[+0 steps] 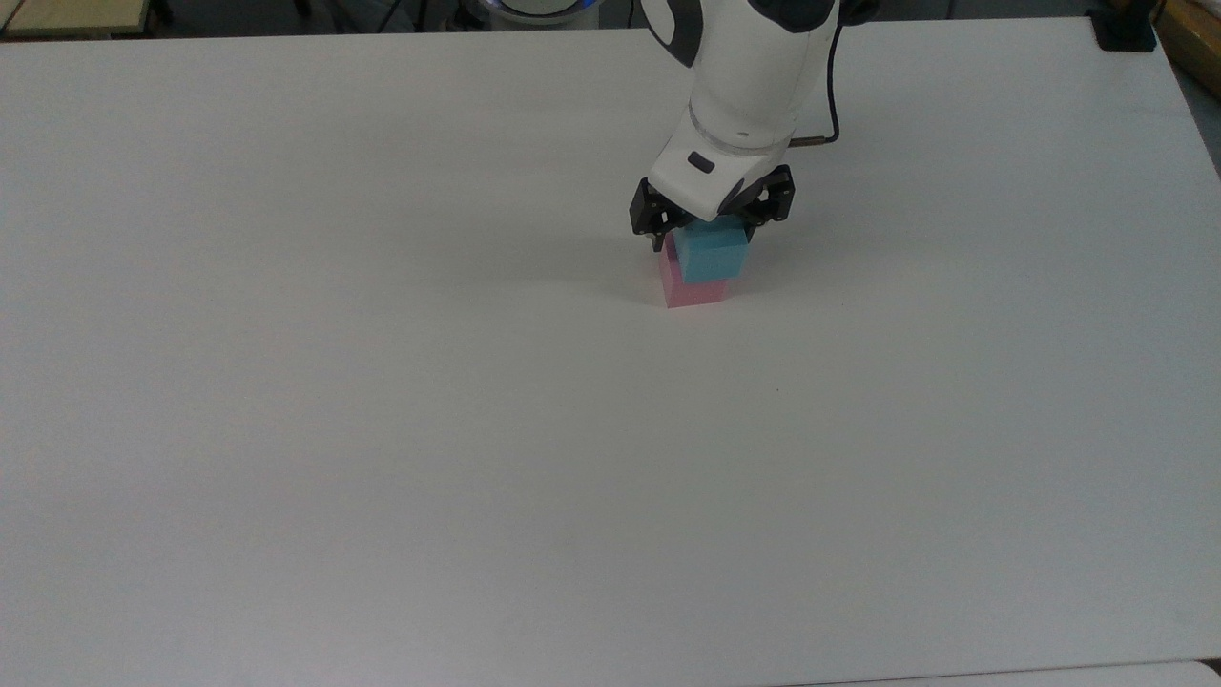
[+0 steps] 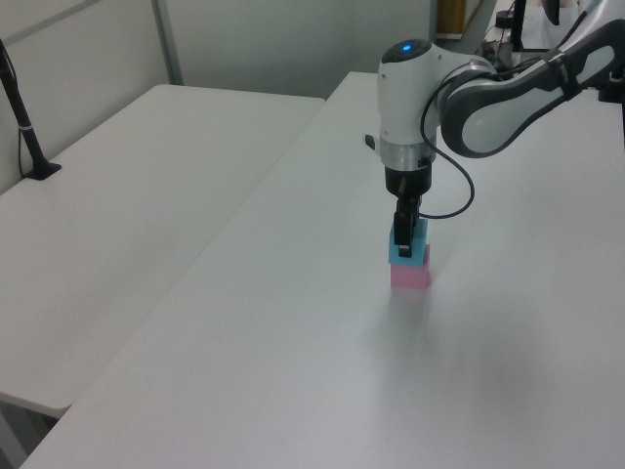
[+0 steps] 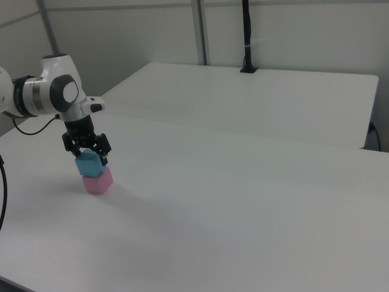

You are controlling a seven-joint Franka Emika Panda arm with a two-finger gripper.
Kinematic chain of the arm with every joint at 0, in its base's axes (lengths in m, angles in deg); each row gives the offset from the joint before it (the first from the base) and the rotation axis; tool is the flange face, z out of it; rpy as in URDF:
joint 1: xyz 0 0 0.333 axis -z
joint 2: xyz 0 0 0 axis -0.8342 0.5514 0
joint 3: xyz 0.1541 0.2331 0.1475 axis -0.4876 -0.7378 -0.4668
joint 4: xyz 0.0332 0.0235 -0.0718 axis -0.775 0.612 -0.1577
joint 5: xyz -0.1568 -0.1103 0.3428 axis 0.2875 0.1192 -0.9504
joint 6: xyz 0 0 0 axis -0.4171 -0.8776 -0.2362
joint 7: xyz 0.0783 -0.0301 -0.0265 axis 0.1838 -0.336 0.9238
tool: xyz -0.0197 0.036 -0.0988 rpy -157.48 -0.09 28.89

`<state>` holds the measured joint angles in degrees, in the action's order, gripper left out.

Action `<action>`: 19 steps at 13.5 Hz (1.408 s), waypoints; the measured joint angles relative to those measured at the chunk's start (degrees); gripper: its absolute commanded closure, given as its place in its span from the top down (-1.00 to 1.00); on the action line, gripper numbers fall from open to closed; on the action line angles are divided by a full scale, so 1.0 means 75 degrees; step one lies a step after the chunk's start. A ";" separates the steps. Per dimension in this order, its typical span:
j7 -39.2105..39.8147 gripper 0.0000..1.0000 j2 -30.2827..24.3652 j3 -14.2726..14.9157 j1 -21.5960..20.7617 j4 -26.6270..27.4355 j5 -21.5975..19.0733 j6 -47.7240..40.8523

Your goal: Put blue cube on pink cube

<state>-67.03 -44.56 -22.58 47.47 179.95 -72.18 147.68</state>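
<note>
The blue cube rests on top of the pink cube, set slightly off toward the top view's right. My gripper hangs right over the stack, open. Its fingers straddle the blue cube's upper part with a gap on each side. In the left view the gripper stands in front of the blue cube, with the pink cube below. The right view shows the gripper spread around the blue cube above the pink cube.
The stack stands on a wide white table. A black cable hangs from the arm toward the top view's right. A second white table adjoins, with a black post on it.
</note>
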 measured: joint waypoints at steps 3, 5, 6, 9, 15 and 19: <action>0.0014 1.00 -0.0407 0.0008 0.0001 -0.0034 0.0000 -0.0339; 0.0090 1.00 -0.0802 0.0028 0.0009 -0.0104 0.0000 -0.0804; 0.0243 1.00 -0.1030 0.0053 0.0078 -0.0210 -0.0003 -0.1207; 0.0899 1.00 -0.1677 0.0095 0.0564 -0.0501 -0.0132 -0.2221; 0.2234 1.00 -0.2732 0.0338 0.2035 -0.0548 -0.0290 -0.3174; 0.2539 1.00 -0.2979 0.0956 0.2197 -0.0705 -0.0512 -0.3391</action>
<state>-47.99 -66.90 -15.41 63.95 174.67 -76.02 122.25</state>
